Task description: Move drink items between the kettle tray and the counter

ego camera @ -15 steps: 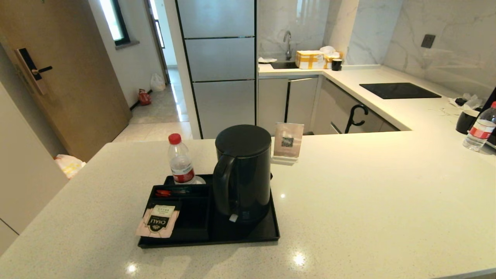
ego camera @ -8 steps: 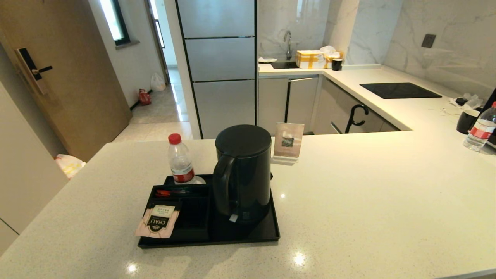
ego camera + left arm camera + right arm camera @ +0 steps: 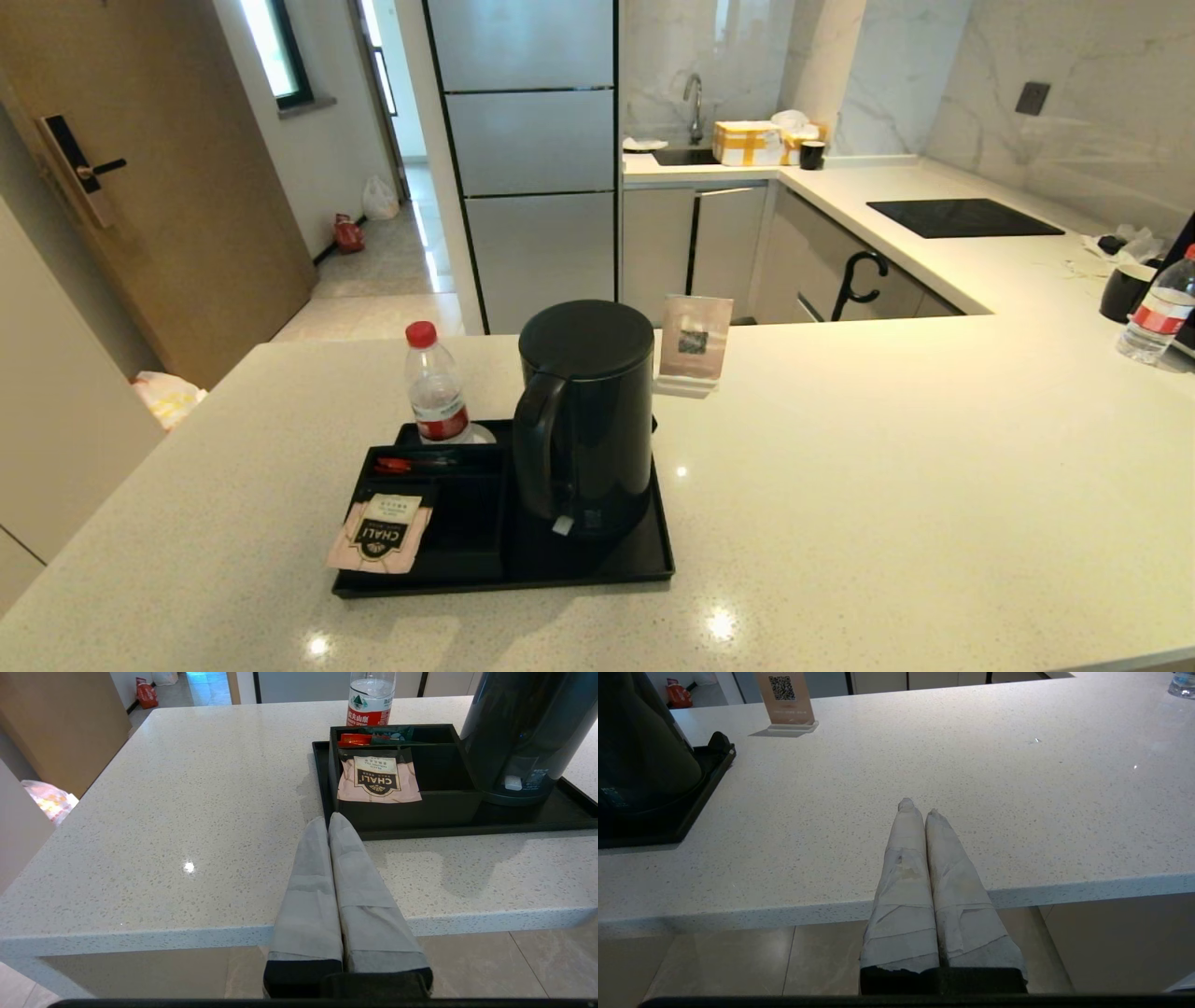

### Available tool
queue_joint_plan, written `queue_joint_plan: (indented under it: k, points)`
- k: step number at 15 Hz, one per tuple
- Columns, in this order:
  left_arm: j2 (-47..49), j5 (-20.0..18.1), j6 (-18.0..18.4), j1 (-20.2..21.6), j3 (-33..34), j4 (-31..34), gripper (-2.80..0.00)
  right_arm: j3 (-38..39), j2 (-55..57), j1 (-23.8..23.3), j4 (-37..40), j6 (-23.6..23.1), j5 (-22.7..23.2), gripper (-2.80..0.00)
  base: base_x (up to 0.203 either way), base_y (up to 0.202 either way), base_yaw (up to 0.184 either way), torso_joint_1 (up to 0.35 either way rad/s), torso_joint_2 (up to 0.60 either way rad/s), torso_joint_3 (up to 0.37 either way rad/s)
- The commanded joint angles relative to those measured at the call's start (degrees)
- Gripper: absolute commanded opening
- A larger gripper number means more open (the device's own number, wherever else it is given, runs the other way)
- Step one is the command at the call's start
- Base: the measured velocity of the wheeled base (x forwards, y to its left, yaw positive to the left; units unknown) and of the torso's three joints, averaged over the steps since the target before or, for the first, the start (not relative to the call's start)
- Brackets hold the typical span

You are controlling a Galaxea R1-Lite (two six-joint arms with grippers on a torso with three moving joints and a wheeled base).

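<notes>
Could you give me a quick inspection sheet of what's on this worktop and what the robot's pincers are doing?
Surface: white speckled counter, glossy.
Job's things: black kettle upright on the tray; pink CHALI tea sachet lying over the tray's compartment section.
Clutter: water bottle at the back of the tray; QR sign; red packets in the rear compartment.
Grippers: left pincer and right pincer shut, empty, at the near edge.
Cables: nothing seen.
Surroundings: fridge, sink, cooktop.
</notes>
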Motion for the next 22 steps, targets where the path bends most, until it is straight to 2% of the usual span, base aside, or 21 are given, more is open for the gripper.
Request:
queue_joint_plan:
  k: [1, 7, 22]
  points:
    - [0.1, 0.0, 0.0, 0.0, 0.0, 0.0, -2.80, 0.0, 0.1, 0.0, 0.1, 0.0, 0.0, -2.80, 0.000, 0.000, 0.000, 0.000, 0.00, 0.000]
    - [0.1, 0.0, 0.0, 0.0, 0.0, 0.0, -2.80, 0.2, 0.1, 0.0, -0.5, 1.6, -0.2, -2.80, 0.000, 0.000, 0.000, 0.000, 0.00, 0.000]
    - [0.1, 0.0, 0.0, 0.0, 0.0, 0.0, -2.80, 0.2, 0.1, 0.0, -0.5, 1.5, -0.1, -2.80, 0.000, 0.000, 0.000, 0.000, 0.00, 0.000]
